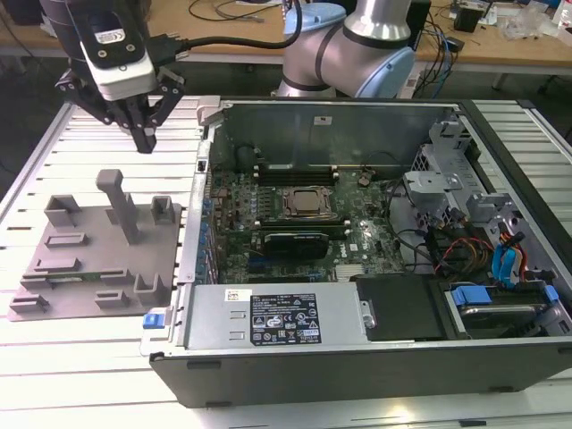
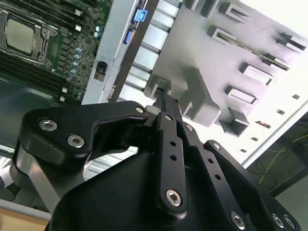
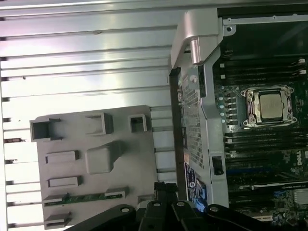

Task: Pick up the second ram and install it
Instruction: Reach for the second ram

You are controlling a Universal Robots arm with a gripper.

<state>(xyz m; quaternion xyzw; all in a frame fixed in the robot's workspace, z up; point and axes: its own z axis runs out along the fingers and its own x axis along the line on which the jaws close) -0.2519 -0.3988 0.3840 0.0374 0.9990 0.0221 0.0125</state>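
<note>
The black two-finger gripper hangs with its tips pointing down. Its fingers are pressed together, and nothing can be seen between them.

Off to one side of the tips stands the tall post of the grey plastic holder tray. The second ram, a long, thin green circuit-board strip, lies on edge in a slot of that tray. It sits across the tray from the gripper, beyond the post and well apart from the fingertips.

The step in hand looks like the approach for the pick. To do it well, the jaws would need to part and turn so that the pads face the strip's two flat sides. The descent would need to be straight and over the strip's middle, clear of the post and of the small blocks that hold its ends. The grip should be firm enough to lift it level.

Apart from the ram, the tray's other pockets look bare.

On the gripper's other side, toward the exterior view's right, sits the open black-and-silver computer case. It holds a green motherboard with a square metal CPU socket flanked by dark memory slots. I cannot tell whether any slot is filled.

Tray and case both rest on a pale slatted metal table.
</note>
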